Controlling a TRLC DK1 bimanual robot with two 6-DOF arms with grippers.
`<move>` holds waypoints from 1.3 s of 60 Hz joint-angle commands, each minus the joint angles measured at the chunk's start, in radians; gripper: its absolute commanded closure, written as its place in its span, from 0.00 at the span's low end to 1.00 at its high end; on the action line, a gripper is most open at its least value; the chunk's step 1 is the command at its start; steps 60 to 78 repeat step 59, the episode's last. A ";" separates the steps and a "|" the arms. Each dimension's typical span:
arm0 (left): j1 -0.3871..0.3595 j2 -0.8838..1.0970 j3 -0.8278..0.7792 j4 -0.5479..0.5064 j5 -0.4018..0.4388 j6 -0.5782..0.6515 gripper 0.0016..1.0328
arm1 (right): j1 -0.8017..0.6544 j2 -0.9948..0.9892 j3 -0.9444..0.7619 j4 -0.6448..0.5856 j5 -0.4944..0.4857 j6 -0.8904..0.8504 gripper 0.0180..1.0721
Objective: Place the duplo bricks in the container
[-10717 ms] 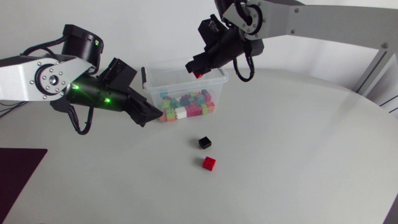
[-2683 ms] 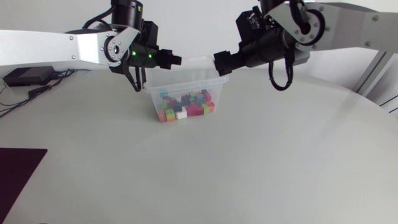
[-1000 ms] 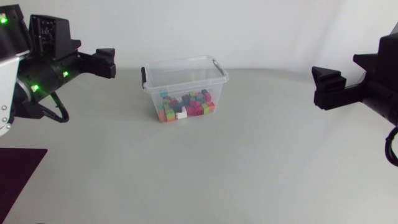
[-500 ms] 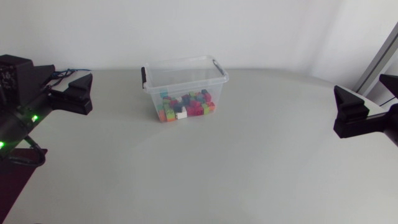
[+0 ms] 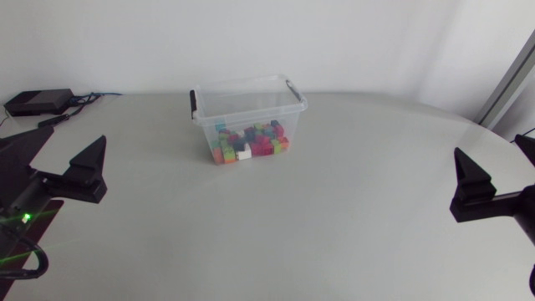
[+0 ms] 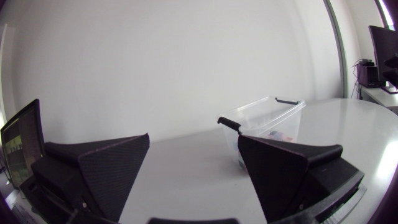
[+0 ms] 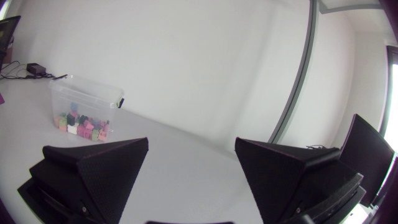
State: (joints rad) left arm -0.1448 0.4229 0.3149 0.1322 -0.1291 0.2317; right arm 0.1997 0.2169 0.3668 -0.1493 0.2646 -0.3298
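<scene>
Where the duplo bricks (image 5: 248, 142) lay: heaped in the clear container (image 5: 247, 90), too small for you to count.
container: stood mid-table (image 5: 334, 209), toward the far edge.
left gripper (image 6: 193, 140): fingers apart, empty; overhead, largely cut off.
right gripper (image 7: 191, 142): the same.

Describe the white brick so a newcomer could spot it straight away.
Find the clear plastic container with black handles at the far middle of the table. Among the coloured bricks in its bottom, the white brick lies against the near wall, the only white one showing.

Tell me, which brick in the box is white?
The white brick lies at the container's front wall, beside an orange one; the others look coloured or dark.
</scene>
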 commanded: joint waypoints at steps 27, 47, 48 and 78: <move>0.094 -0.271 -0.208 -0.082 0.084 -0.152 0.06 | -0.128 -0.140 -0.241 0.099 -0.167 0.215 0.05; 0.145 -0.423 -0.315 -0.132 0.129 -0.232 0.07 | -0.200 -0.217 -0.367 0.149 -0.265 0.330 0.05; 0.145 -0.423 -0.315 -0.132 0.129 -0.232 0.07 | -0.200 -0.217 -0.367 0.149 -0.265 0.330 0.05; 0.145 -0.423 -0.315 -0.132 0.129 -0.232 0.07 | -0.200 -0.217 -0.367 0.149 -0.265 0.330 0.05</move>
